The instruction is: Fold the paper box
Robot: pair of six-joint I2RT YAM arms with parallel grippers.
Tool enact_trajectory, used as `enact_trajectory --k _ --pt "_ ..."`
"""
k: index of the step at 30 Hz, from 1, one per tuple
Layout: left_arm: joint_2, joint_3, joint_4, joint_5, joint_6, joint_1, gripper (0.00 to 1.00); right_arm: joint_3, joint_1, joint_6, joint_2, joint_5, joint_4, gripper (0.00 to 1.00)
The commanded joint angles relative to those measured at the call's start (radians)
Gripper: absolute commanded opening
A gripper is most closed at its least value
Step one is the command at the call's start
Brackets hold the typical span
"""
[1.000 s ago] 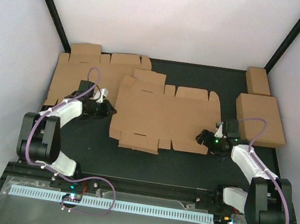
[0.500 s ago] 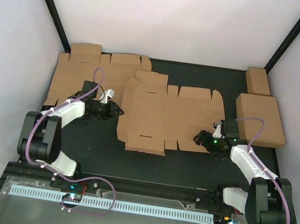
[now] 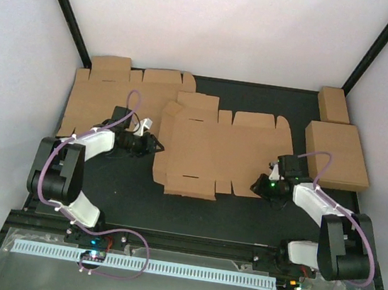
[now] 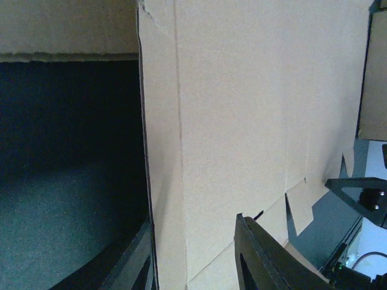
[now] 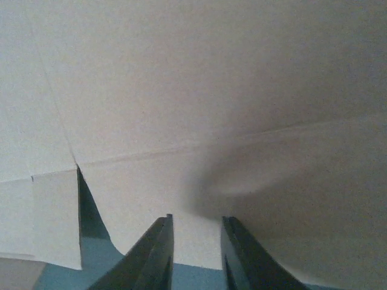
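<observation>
**One unfolded paper box on black counter**

Box lies flat mid-counter. White walls and black corner posts behind. Left hand at box's left edge, fingers parted, released. Right hand at near right edge, grip can't tell. Spare cardboard sheet far left, folded box right.

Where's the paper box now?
In the top view, the paper box lies in the middle, between the left gripper at its left edge and the right gripper at its near-right corner.
</observation>
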Motion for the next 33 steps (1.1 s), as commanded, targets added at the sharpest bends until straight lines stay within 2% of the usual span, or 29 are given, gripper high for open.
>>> enact_trajectory --k 1,8,10,14,20,22,28,31,33 --pt "0.004 0.007 0.06 0.022 -0.009 -0.009 0.38 -0.004 0.021 0.029 0.028 -0.016 0.028 0.17" --pt "0.032 0.013 0.059 0.009 -0.005 -0.009 0.39 0.014 0.059 0.037 0.072 0.026 0.015 0.16" --pt "0.039 0.017 0.056 0.001 -0.003 -0.015 0.34 0.022 0.072 0.039 0.077 0.033 0.012 0.16" --pt "0.044 0.045 0.001 -0.096 0.017 -0.044 0.3 0.026 0.098 0.048 0.08 0.038 0.015 0.15" --pt "-0.018 0.079 -0.071 -0.281 0.04 -0.095 0.06 0.025 0.111 0.062 0.064 0.036 0.018 0.1" --pt "-0.023 0.119 -0.123 -0.345 0.07 -0.12 0.02 0.029 0.116 0.054 0.061 0.014 0.02 0.13" --pt "0.031 0.364 -0.426 -0.564 0.257 -0.173 0.01 0.128 0.115 0.019 -0.024 0.057 -0.083 0.22" --pt "0.047 0.456 -0.548 -0.665 0.298 -0.204 0.02 0.201 0.108 -0.03 -0.047 0.153 -0.149 0.22" --pt "0.038 0.493 -0.597 -0.729 0.326 -0.239 0.02 0.235 0.082 -0.045 -0.044 0.222 -0.178 0.17"
